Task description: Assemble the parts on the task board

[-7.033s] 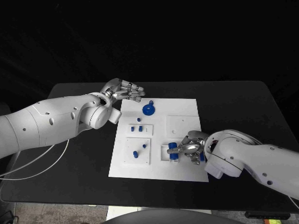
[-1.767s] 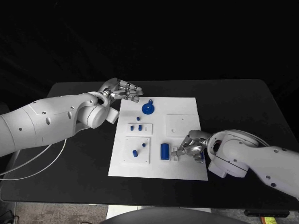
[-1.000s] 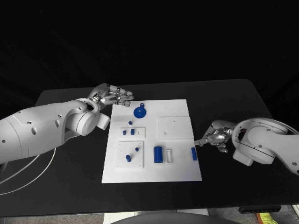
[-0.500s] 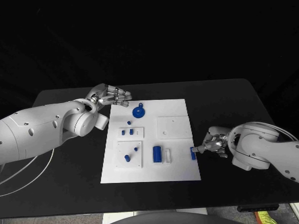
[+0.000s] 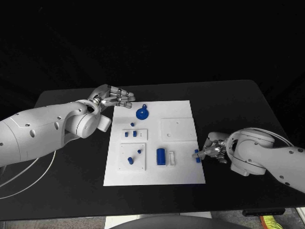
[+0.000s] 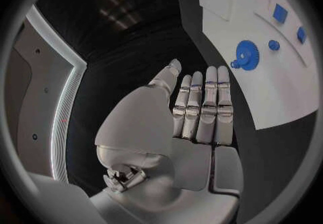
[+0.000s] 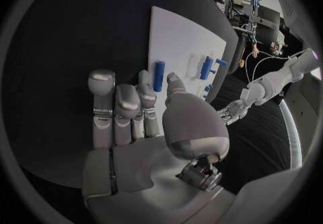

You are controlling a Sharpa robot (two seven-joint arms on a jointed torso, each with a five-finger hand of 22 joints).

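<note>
The white task board (image 5: 183, 171) lies in the middle of the table. On it are a blue gear (image 5: 142, 114), several small blue pegs, a blue cylinder (image 5: 161, 155) and a short blue bar (image 5: 196, 154) at its right edge. My right hand (image 5: 212, 151) is low at that edge, its fingertips right beside the bar. In the right wrist view the bar (image 7: 159, 76) lies on the board (image 7: 182, 35) between a fingertip and the thumb, with nothing held. My left hand (image 5: 113, 97) hovers off the board's far left corner, fingers straight and empty (image 6: 198, 108); the gear (image 6: 247, 55) lies beyond them.
Two small square plates (image 5: 135, 134) (image 5: 134, 156) with pegs sit on the board's left half, and a bare square plate (image 5: 177, 129) on the right half. Black tabletop (image 5: 242, 109) surrounds the board.
The right hand left the blue cylinder on the board, drew off to the right, then came back to the short bar at the edge. The left hand stayed put.
</note>
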